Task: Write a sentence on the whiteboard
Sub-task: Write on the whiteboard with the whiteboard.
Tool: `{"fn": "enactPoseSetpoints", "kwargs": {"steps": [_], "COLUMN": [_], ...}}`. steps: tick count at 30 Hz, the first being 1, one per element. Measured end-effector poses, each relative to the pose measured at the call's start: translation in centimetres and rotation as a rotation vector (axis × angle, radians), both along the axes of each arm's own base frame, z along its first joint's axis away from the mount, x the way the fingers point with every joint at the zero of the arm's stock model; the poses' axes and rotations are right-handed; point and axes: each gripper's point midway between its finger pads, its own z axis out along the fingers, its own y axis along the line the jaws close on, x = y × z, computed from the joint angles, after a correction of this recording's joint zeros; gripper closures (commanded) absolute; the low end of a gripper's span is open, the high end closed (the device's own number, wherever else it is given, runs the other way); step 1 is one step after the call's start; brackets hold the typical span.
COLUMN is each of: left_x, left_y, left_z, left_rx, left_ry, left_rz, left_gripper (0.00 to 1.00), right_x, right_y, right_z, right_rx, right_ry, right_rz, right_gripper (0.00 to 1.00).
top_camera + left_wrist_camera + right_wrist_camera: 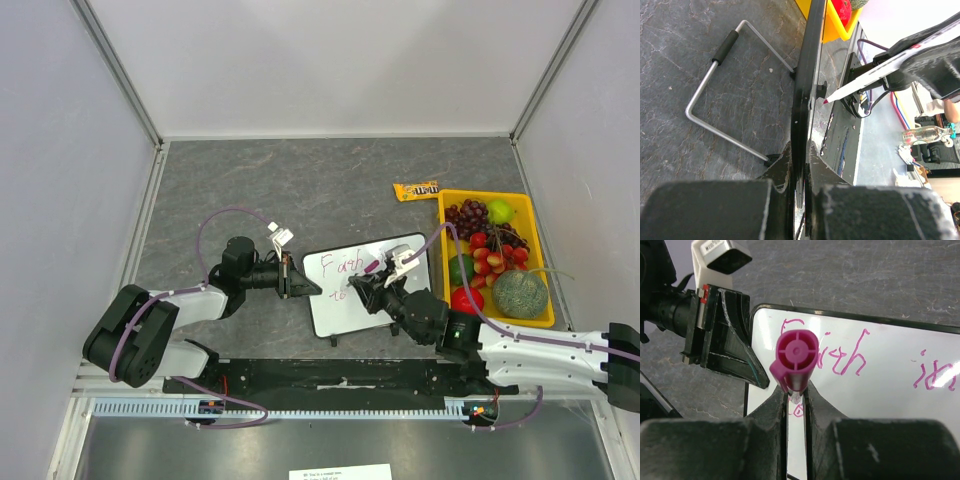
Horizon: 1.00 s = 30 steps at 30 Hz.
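The whiteboard point(352, 312) stands tilted on the table at the centre. The sentence point(342, 266) in pink reads "Faith in", with the word "to" on a second line below. My left gripper point(297, 279) is shut on the board's left edge; in the left wrist view the black frame point(808, 75) runs edge-on between its jaws point(805, 167). My right gripper point(378, 283) is shut on a pink marker point(795, 357), whose tip point(826, 101) is at the board face. In the right wrist view the lettering point(852, 360) lies on the board point(880, 410) beyond the marker.
A yellow tray point(447, 196) of fruit stands right of the board. A candy packet point(417, 190) lies behind it. The board's wire stand point(715, 95) rests on the grey table behind the board. Enclosure walls rise on the left, right and back.
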Motion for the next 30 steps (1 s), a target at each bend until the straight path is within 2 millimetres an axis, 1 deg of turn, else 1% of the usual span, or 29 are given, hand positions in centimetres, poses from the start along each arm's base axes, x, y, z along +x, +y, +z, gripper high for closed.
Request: {"fn": "enactPoseSetpoints", "kwargs": {"steps": [3, 6, 21, 30], "left_x": [0.0, 0.0, 0.0, 0.0], "left_y": [0.0, 0.0, 0.0, 0.0], "left_z": [0.0, 0.0, 0.0, 0.0], "left_rx": [0.000, 0.000, 0.000, 0.001], "left_ry": [0.000, 0.000, 0.001, 0.002], "left_rz": [0.000, 0.000, 0.000, 0.000], "left_gripper": [0.98, 0.98, 0.98, 0.98], "right_x": [-0.1, 0.0, 0.3, 0.2], "right_y": [-0.3, -0.6, -1.1, -1.1], "right_z": [0.9, 1.3, -0.9, -1.2], "right_rx": [0.029, 0.036, -0.030, -0.018], "right_ry": [-0.011, -0.015, 0.010, 0.023], "right_rz": [-0.003, -0.012, -0.046, -0.048], "right_gripper": [1.00, 1.00, 1.00, 1.00]}}
